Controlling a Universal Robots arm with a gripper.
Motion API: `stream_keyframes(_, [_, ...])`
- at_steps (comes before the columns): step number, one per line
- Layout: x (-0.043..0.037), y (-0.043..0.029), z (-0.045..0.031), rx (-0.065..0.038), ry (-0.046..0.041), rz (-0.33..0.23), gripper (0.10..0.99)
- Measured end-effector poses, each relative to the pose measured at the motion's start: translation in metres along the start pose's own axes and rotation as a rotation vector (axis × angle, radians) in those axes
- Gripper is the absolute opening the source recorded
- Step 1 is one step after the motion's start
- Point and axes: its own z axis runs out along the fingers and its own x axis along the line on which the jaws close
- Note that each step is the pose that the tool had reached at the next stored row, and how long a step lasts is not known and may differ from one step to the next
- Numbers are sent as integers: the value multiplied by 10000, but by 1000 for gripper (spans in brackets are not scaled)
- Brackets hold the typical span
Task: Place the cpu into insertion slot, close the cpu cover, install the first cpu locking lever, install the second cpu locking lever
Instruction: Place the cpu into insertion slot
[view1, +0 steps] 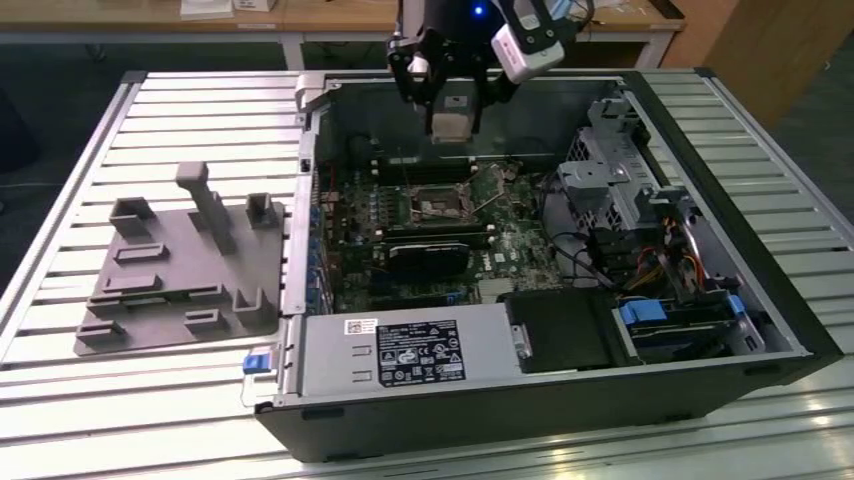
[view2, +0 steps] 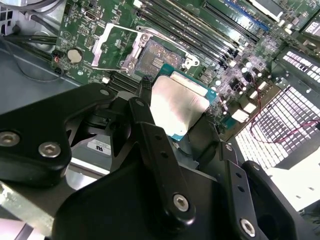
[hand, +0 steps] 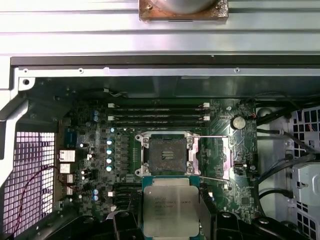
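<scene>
— Right, starting at the exterior view's left: what lies on the slatted metal surface (view1: 80, 160)?

— A grey moulded fixture (view1: 180, 270) with upright posts. It sits just beside the open computer case (view1: 747, 300), which takes up the middle and the exterior view's right.

— And the arm?

— It stands over the far side of the case. The claw (view1: 451, 132) hangs above the green motherboard (view1: 514, 255), well apart from the power supply (view1: 400, 352) at the near wall.

— Does the claw have hold of anything?

— Yes. In both wrist views its fingers (view2: 147, 115) are closed onto opposite edges of the cpu (hand: 170, 207), silvery top showing.

— So the cpu isn't seated?

— No. The insertion slot (hand: 166, 154) is bare, its dark recessed centre exposed. The cpu hovers above the board just beside it.

— The cpu cover?

— The cpu cover (view2: 100, 47) is swung open, folded back off the slot on the side toward the round coin battery (hand: 238, 122).

— And furthest toward the exterior view's right?

— A metal drive cage (view1: 607, 180), with a bundle of cables (view1: 667, 265) near it.
</scene>
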Motion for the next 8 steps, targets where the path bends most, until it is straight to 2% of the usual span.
stream_keyframes(8, [2, -5, 54, -1, -49, -5, 537])
